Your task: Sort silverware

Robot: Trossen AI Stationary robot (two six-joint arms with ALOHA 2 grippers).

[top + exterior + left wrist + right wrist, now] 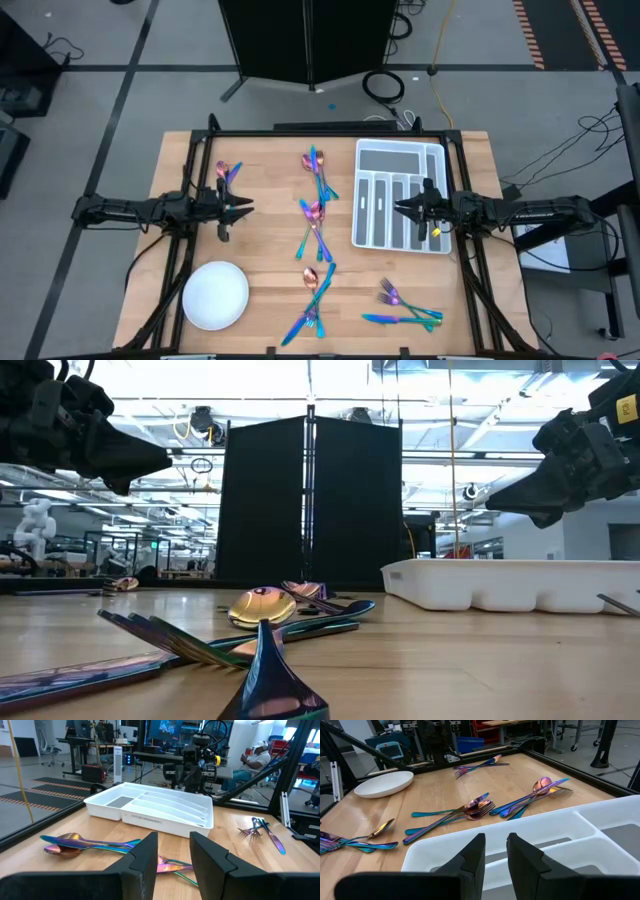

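Butcher-block table: sorting not started, iridescent rainbow silverware lies loose ahead of your released, empty left gripper and right gripper; next, grasp one piece.

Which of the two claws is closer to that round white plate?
The left. The left gripper hovers just beyond the round white plate, on the same side of the wooden table. The right gripper hangs over the white divided plastic tray, far across.

both arms are matt black, built of slim jointed segments with black cables running along them. the left gripper ends in two blunt, wedge-shaped black fingers. the right gripper looks alike and carries a small yellow tag near its wrist.
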